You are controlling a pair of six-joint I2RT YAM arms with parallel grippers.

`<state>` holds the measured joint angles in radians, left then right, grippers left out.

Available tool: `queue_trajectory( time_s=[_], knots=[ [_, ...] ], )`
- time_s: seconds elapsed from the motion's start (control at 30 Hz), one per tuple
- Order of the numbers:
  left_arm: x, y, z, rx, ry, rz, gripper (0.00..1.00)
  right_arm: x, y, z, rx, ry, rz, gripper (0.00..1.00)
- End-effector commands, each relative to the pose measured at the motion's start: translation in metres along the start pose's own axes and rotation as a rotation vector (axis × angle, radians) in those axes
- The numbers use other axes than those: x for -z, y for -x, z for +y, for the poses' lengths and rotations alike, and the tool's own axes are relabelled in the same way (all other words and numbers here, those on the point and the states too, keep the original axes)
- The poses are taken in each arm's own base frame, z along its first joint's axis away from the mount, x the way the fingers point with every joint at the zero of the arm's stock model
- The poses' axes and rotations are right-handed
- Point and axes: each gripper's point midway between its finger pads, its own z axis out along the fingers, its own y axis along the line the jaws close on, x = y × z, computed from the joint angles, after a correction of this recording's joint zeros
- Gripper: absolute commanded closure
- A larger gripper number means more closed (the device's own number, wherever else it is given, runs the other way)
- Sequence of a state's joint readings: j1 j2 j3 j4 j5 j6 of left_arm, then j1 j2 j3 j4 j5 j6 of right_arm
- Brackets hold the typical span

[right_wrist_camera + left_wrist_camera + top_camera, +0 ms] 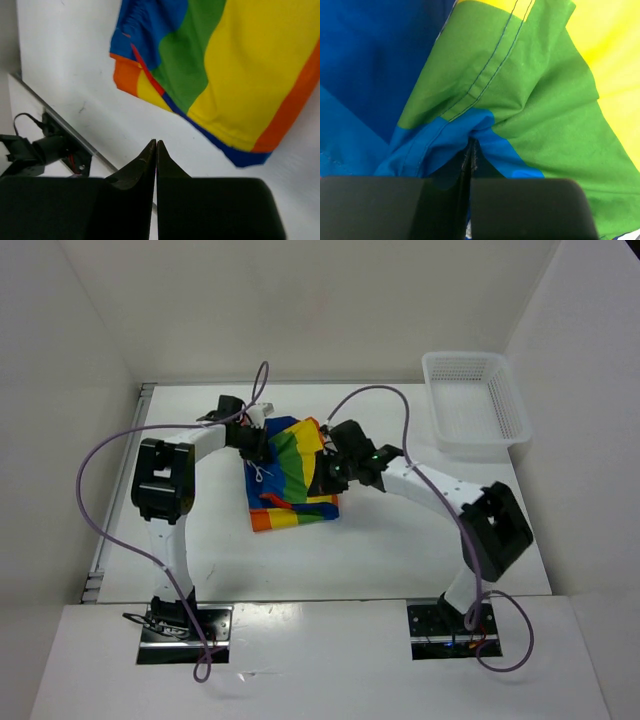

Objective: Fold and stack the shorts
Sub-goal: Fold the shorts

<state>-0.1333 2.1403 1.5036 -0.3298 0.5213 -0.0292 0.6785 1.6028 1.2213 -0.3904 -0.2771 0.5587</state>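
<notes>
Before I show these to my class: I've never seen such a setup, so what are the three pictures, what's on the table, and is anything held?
Two robot arms are bolted to a white table. The overhead picture looks down from behind them. The other two come from cameras on each wrist. Rainbow-striped shorts lie mid-table; a white basket sits at the far right. The left gripper is pinched shut on a fold of the shorts' blue and green cloth. The right gripper holds nothing; its fingers are together above bare table beside the shorts.
</notes>
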Motion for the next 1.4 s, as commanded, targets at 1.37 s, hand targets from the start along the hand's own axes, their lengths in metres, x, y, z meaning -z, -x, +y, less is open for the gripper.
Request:
queue_trajectory(
  time_s=[1.37],
  knots=[
    [0.032,-0.010,0.009,0.039,0.014,0.018,1.00,-0.109,0.050,-0.056,0.065,0.059,0.065,1.00]
  ],
)
